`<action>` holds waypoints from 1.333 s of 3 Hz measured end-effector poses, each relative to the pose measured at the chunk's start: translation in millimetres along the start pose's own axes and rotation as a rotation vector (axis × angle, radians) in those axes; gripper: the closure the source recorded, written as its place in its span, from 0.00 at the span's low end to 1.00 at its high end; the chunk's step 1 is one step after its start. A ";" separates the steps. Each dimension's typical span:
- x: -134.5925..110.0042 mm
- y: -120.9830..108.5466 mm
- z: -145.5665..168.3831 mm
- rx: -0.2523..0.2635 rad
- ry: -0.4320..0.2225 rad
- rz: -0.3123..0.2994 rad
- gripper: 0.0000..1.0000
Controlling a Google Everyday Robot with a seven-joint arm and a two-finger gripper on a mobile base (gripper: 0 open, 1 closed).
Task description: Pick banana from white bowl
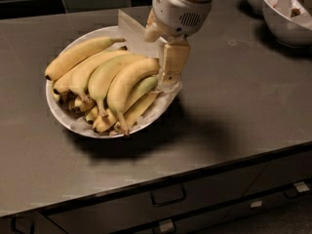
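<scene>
The white bowl [57, 112], wide, shallow and lined with crinkled white paper, stands on the dark counter at centre left and holds several bananas. The banana [125, 84], thick, strongly curved and all yellow, lies on top at the right of the pile with its stem pointing to the bowl's near rim. A paler greenish-sided banana [146, 87] lies just under it. My gripper [165, 74] hangs from the white wrist over the bowl's right side. It is open, with one beige finger [174, 62] down against the banana's upper right end. The other finger is mostly hidden.
Two smaller, deeper white bowls [287, 13] stand at the back right corner of the counter. A flap of white paper [129, 30] sticks up at the bowl's far rim. The counter's front edge [195, 172] runs above drawers with handles. A dark tiled wall is behind.
</scene>
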State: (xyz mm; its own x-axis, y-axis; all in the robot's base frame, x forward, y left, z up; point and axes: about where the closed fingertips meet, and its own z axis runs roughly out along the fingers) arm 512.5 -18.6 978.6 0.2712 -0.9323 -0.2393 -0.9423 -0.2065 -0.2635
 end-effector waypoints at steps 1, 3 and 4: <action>1.1 -3.7 8.5 -0.012 0.003 0.001 0.30; -1.4 -14.2 6.5 -0.001 0.007 -0.004 0.42; -1.4 -23.2 10.3 0.002 0.008 -0.005 0.45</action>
State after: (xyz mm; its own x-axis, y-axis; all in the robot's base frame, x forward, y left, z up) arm 536.0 -9.4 975.5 0.2745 -0.9336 -0.2302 -0.9405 -0.2109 -0.2664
